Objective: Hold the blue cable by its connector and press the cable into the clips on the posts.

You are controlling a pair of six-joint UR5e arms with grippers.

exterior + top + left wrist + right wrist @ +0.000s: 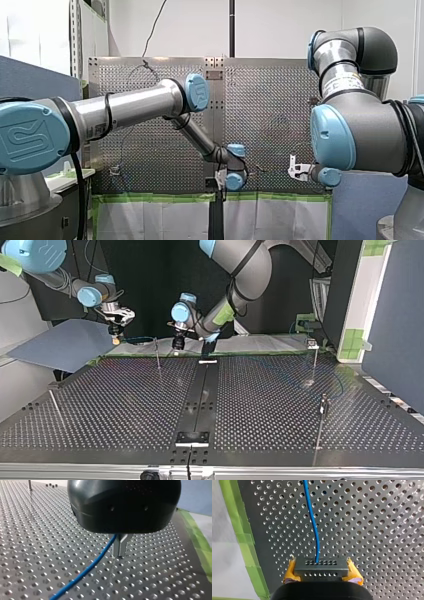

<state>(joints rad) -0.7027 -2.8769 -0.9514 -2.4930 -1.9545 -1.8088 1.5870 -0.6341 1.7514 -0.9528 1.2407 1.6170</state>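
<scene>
Blue cable (312, 517), a single strand, leaves a grey connector (321, 568) and runs straight ahead over the perforated table (125, 405), with green tape (249, 555) lining the table's edge beside it.

Going left to right across the top view, one thin post (56, 407) stands near the table's left edge. Above the far left corner, the robot's right arm comes down with its wrist bent and its right gripper (116, 338) pointing downward. In the right wrist view its two yellow pads (290, 571) clamp the connector from both sides.

A second post (157, 354) stands at the far edge, left of the middle, and the cable reaches toward it from the right gripper.

Just beside that post, the left arm slopes down over the middle of the far edge. The left gripper (120, 552) hangs upright, and its two metal fingers (117, 547) are closed tip to tip just above the surface. The cable rises to meet them at their root; whether they pinch it cannot be told.

Two more posts stand toward the right edge, one far (314, 360) and one nearer (321, 422), which makes four in all.
</scene>
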